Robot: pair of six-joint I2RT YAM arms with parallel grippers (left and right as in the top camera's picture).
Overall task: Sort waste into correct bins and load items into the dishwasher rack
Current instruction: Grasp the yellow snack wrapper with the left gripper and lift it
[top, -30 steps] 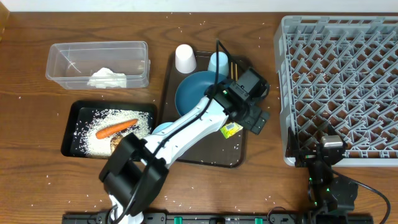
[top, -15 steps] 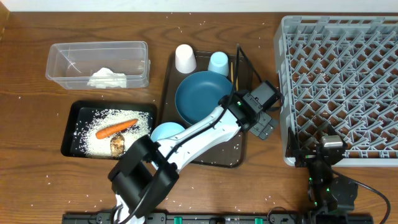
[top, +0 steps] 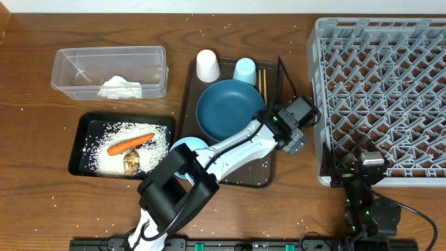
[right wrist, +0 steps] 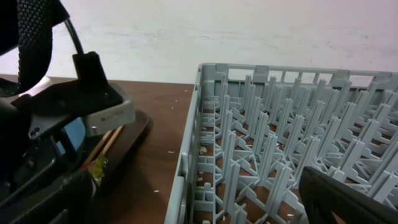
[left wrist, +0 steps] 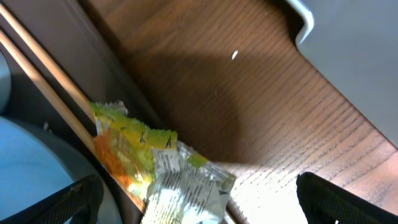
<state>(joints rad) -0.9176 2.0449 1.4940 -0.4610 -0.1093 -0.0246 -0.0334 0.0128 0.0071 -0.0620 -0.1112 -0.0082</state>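
The tissue (top: 120,87) lies in the clear tub (top: 66,70); carrot (top: 130,143) and rice (top: 104,157) sit in the black tray (top: 75,157). The left claw (top: 297,141) hangs released over the foil wrapper (left wrist: 158,171) at the right rim of the serving tray (top: 244,174). The right claw (top: 367,167) gapes empty beside the rack (top: 390,70).

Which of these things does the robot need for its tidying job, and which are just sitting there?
For the job: carrot, food lump, rice, tissue, wrapper, clear tub, black tray, plate, bowl, white cup, blue cup, chopsticks, rack.

Just there: brown serving tray, wooden table.
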